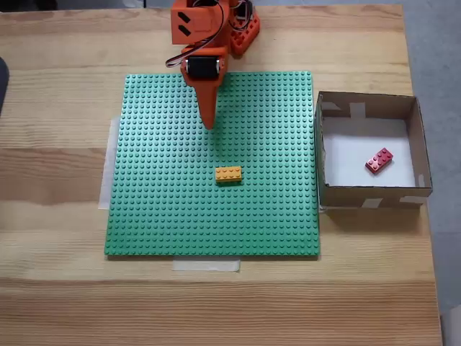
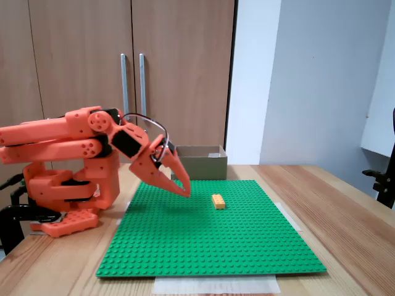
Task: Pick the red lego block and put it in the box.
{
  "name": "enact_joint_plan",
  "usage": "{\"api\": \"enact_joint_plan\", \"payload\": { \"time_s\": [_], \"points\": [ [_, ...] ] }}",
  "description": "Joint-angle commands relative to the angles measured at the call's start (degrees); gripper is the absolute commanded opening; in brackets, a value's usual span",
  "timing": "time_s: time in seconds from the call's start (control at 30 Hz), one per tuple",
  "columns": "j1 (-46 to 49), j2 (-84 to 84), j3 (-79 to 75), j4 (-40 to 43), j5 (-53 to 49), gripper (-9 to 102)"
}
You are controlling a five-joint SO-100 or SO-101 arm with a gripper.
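From above, you see the red block (image 1: 379, 161) lying tilted on the white floor of the box (image 1: 321, 155), which sits on the tabletop (image 1: 57, 180) just right of the green baseplate (image 1: 166, 209). Your claw (image 1: 209, 124) hangs over the plate's upper middle, holding nothing (jaws look closed). The orange-yellow brick (image 1: 228, 174) sits below it, well apart.
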Motion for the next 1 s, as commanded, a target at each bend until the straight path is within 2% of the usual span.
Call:
{"api": "enact_joint_plan", "payload": {
  "time_s": [0.0, 0.97],
  "points": [
    [-0.18, 0.35, 0.18, 0.09, 0.44, -1],
    [0.35, 0.35, 2.99, -0.53, 0.79, -1]
  ]
}}
